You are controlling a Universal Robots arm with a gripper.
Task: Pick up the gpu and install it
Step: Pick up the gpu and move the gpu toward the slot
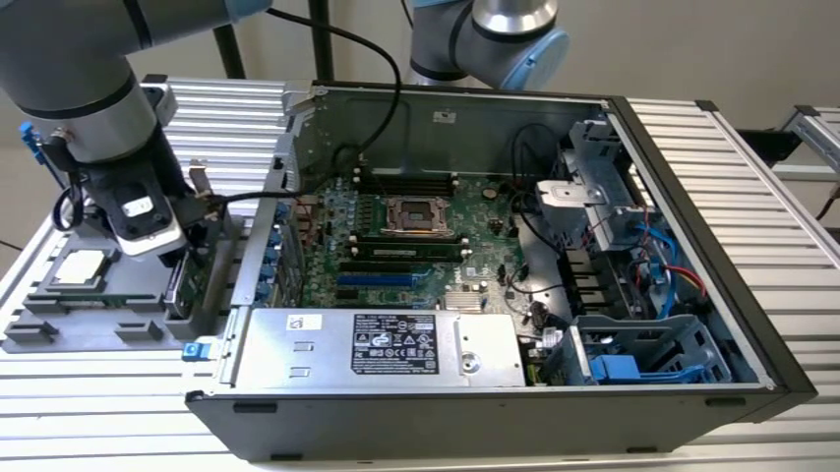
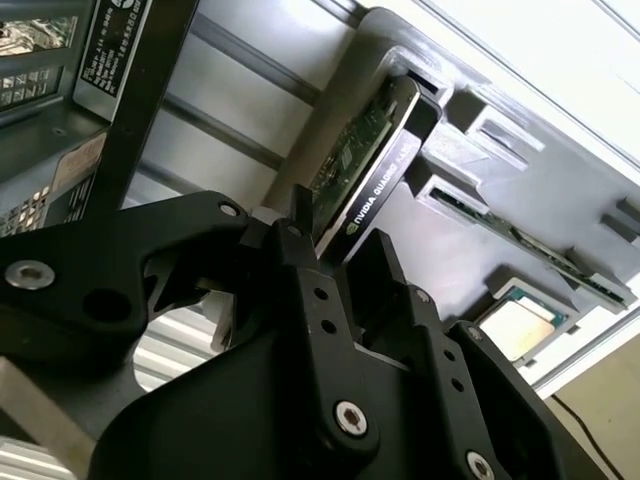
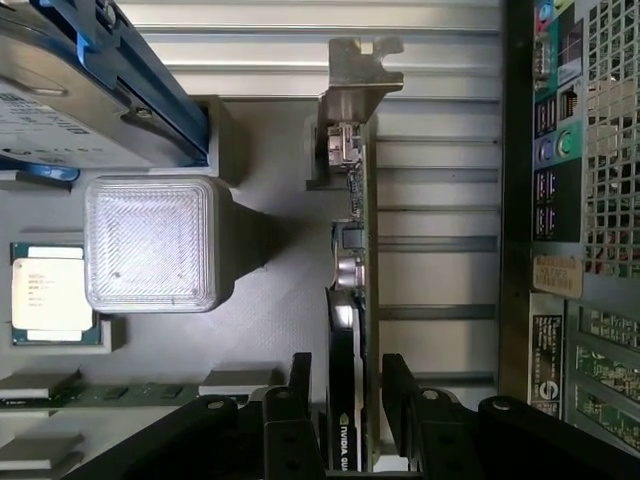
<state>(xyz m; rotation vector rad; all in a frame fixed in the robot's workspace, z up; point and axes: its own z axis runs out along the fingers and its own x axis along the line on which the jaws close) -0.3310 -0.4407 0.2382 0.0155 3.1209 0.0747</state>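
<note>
Pincer (image 3: 346,368) spread, jaws straddling the gpu (image 3: 356,250), not yet pinching; card stands on edge in gray holder (image 3: 270,300), long axis running between jaws.

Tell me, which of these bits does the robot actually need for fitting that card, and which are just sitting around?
Part of the job: the gpu, standing on edge in the grey holder; the gripper at its end; the open computer case.

Just lying about: the CPU chip; the hard drive with blue frame; the clear ribbed block.
</note>
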